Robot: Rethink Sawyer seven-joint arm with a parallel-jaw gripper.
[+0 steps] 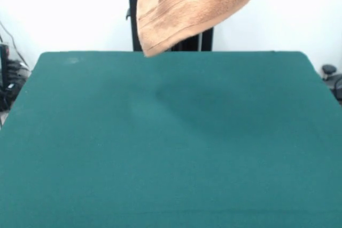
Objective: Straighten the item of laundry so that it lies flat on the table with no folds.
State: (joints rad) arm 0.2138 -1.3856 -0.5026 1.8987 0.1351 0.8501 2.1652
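The item of laundry [192,6], a single tan terry-cloth towel, is seen hanging in the air above the far edge of the table [171,148], its lowest corner pointing down and to the left, clear of the surface. Woven band stripes are seen running near one hemmed edge. The top of the towel is cut off by the upper border, and the gripper is closed, pinching the towel. One dark green felt-like table is shown. A black pedestal [133,20] is partly hidden behind the towel. Dark cables [10,86] are seen at the left edge.
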